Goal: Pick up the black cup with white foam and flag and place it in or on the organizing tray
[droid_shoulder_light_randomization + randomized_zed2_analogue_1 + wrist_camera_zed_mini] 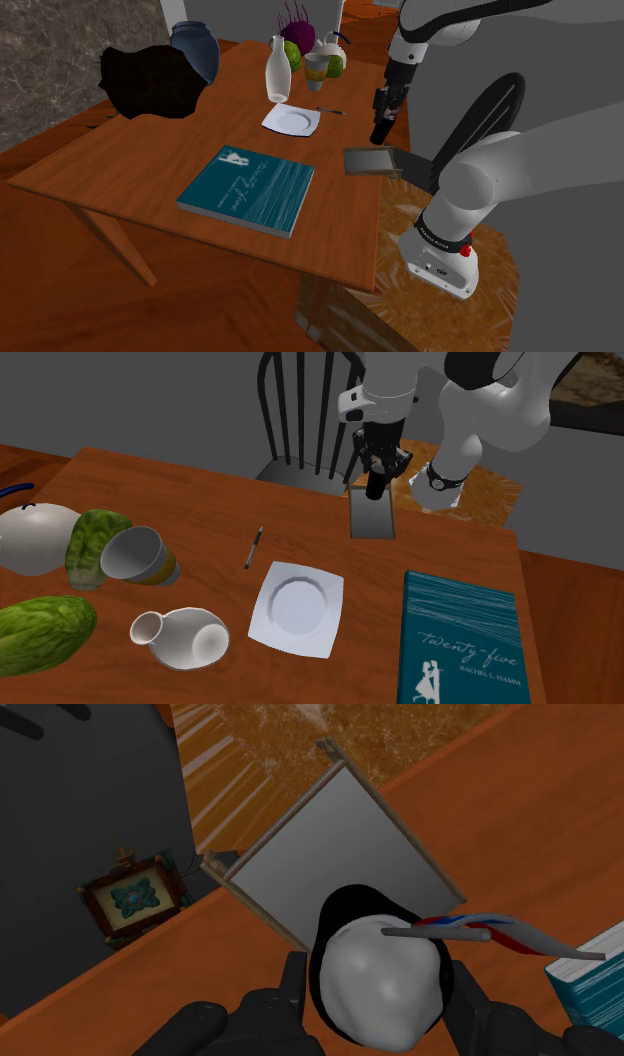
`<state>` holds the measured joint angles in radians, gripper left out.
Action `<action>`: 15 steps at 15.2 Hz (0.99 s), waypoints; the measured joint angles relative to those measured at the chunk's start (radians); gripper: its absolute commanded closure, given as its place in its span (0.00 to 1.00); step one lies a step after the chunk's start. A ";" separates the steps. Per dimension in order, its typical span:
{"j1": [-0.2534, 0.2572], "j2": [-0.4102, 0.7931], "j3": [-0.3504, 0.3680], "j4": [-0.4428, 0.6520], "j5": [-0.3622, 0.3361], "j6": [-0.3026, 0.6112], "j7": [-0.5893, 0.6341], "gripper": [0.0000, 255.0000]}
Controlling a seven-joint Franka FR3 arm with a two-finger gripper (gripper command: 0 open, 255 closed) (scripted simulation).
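One all-black two-finger gripper (378,996) pinches a small black cup with white foam and a striped flag (380,969) from both sides | cup hangs just over flat grey organizing tray with brown rim (340,854) | tray lies at the edge of brown wooden table (150,160), shoulder view's right.

Bare tabletop (318,540) separates the tray (372,520) from the pen (254,548), plate (296,608) and book (465,642).

Organizing tray (340,854): the black cup (375,969) is covering 1 corner.
Teal book (465,642): the second exterior view's bottom edge is cropping it.
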<state>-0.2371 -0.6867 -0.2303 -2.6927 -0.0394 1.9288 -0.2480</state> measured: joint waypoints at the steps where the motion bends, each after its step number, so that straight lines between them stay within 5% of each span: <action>1: 0.001 0.007 -0.001 -0.010 0.000 0.016 0.000 1.00; 14: 0.000 0.052 -0.016 -0.082 -0.005 0.134 -0.013 1.00; 15: 0.000 0.052 -0.016 -0.082 -0.005 0.134 -0.013 0.00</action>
<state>-0.2367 -0.6346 -0.2468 -2.7745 -0.0440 2.0625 -0.2612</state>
